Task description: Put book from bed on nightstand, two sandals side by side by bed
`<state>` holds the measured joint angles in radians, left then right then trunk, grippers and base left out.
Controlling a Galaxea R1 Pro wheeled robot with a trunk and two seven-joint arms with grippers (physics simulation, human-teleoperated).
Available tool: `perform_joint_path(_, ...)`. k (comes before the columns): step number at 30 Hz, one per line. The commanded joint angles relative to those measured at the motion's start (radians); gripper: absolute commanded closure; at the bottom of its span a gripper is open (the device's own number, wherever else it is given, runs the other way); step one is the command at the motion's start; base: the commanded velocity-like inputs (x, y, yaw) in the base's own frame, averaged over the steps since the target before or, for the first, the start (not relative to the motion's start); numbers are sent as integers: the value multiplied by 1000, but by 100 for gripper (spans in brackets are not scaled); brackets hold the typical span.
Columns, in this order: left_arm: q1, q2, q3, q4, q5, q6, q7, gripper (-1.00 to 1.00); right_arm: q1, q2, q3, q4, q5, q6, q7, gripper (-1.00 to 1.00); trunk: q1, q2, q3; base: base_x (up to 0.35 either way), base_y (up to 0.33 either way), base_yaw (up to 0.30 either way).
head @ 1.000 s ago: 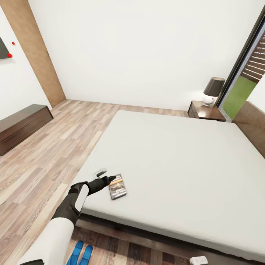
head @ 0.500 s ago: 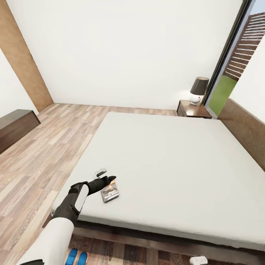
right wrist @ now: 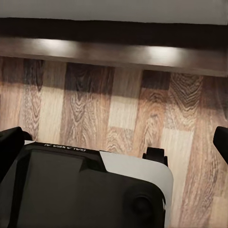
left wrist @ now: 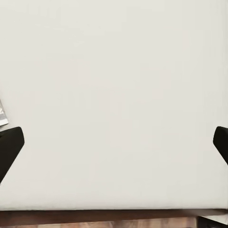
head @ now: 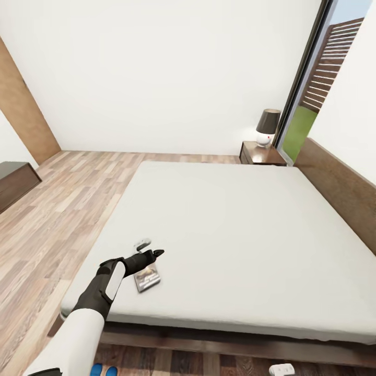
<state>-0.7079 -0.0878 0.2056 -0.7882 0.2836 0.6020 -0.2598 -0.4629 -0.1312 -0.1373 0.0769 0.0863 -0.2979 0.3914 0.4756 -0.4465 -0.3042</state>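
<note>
The book (head: 147, 278) lies flat on the pale mattress of the bed (head: 235, 219), near its front left corner. My left gripper (head: 150, 248) hovers just beyond the book, open and holding nothing. In the left wrist view the left gripper (left wrist: 114, 142) has its dark fingertips (left wrist: 10, 145) far apart over bare mattress, with a sliver of the book (left wrist: 3, 116) at the frame's edge. The sandals (head: 103, 372) show as blue tips on the floor by the bed's foot. The nightstand (head: 260, 154) stands at the bed's far corner. My right gripper (right wrist: 114, 145) is open over the wood floor.
A dark-shaded lamp (head: 267, 125) stands on the nightstand. The brown headboard (head: 339, 185) runs along the bed's right side, with the tall window (head: 305, 104) behind it. A long low dark cabinet (head: 13, 183) sits against the left wall. My own base (right wrist: 85, 190) is below the right gripper.
The whole view has swung to the right, so the camera has moved. The book now lies nearer to me than the left gripper's tips instead of beside them. Both grippers stay open.
</note>
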Motion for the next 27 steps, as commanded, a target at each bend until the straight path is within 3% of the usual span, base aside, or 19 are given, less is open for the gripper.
perform_joint_path(1,-1,-1,6,-1,3,9,-3,-100,-2,-1,-8,4,9,-7,1,-100,1,-2,-2,185,0,-4)
perform_joint_path(27,-1,-1,6,-1,3,9,-4,-100,-2,-1,-8,4,9,-7,1,-100,1,-2,-2,135,0,0)
